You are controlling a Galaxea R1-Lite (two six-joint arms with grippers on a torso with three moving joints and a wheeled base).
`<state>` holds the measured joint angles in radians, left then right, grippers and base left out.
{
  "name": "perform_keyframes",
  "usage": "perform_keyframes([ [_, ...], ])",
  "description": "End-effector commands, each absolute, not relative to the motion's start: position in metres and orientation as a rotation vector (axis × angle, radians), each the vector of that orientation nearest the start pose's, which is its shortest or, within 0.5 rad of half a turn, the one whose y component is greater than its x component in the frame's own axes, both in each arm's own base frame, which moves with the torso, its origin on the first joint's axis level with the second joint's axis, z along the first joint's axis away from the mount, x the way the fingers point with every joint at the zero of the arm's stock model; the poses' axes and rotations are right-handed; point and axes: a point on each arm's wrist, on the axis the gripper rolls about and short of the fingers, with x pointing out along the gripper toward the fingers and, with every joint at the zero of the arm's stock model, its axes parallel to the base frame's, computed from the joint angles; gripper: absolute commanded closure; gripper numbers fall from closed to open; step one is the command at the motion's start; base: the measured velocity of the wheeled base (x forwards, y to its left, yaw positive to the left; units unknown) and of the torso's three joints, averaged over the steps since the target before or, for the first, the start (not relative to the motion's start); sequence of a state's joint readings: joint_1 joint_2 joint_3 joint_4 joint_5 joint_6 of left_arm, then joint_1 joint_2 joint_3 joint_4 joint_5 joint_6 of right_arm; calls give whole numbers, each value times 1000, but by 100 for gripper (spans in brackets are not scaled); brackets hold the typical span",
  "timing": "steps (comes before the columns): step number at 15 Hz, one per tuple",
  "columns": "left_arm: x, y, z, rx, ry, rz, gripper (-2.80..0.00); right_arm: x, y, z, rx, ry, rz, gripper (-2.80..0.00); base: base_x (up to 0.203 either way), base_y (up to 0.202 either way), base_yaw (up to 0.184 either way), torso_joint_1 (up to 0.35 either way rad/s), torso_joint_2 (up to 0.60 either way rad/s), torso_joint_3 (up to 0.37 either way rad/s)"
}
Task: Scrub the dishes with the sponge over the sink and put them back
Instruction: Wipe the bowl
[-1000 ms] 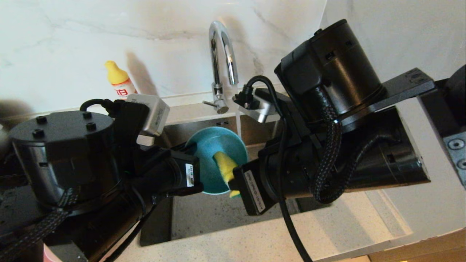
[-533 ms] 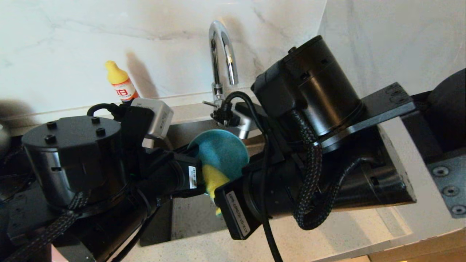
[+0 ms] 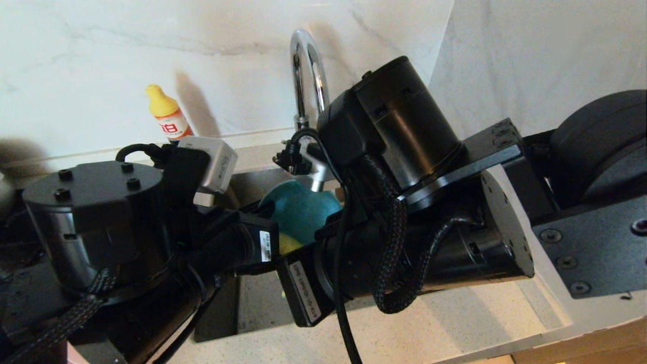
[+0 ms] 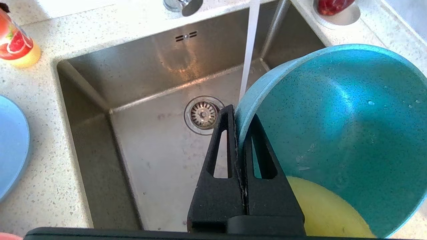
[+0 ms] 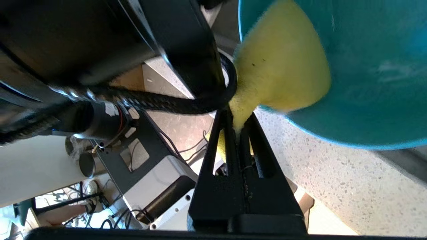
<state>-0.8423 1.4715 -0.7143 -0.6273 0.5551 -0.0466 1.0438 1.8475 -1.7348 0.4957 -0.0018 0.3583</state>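
Note:
The teal bowl (image 4: 333, 116) hangs tilted over the sink (image 4: 150, 160), with my left gripper (image 4: 238, 116) shut on its rim, one finger inside and one outside. My right gripper (image 5: 237, 115) is shut on the narrow end of the yellow sponge (image 5: 283, 66), whose broad end presses against the bowl's (image 5: 373, 66) inner wall near the rim. In the head view the right arm covers the lower right part of the bowl (image 3: 303, 210), and only a sliver of the sponge (image 3: 287, 243) shows. A grey-blue plate (image 4: 11, 150) lies on the counter left of the sink.
Water (image 4: 248, 60) runs from the chrome tap (image 3: 306, 65) into the basin beside the bowl, near the drain strainer (image 4: 202, 114). A yellow-capped bottle (image 3: 167, 116) stands at the back left. A white saucer with fruit (image 4: 337, 10) sits at the back right corner.
My right arm has swung left across the bowl, dragging the sponge down its inner wall toward the near rim. The left gripper has kept the bowl almost still.

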Motion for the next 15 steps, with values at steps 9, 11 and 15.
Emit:
perform_keyframes([
  [9, 172, -174, 223, 34, 97, -280, 0, 191, 270, 298, 58, 700, 803, 0, 0, 0, 0, 0, 0, 0],
  [11, 172, -174, 224, 32, 95, -281, 0, 192, 269, 300, 64, 690, 796, 0, 0, 0, 0, 0, 0, 0],
  [15, 170, -173, 222, 29, 99, -281, 0, 195, 261, 307, 79, 662, 779, 0, 0, 0, 0, 0, 0, 0],
])
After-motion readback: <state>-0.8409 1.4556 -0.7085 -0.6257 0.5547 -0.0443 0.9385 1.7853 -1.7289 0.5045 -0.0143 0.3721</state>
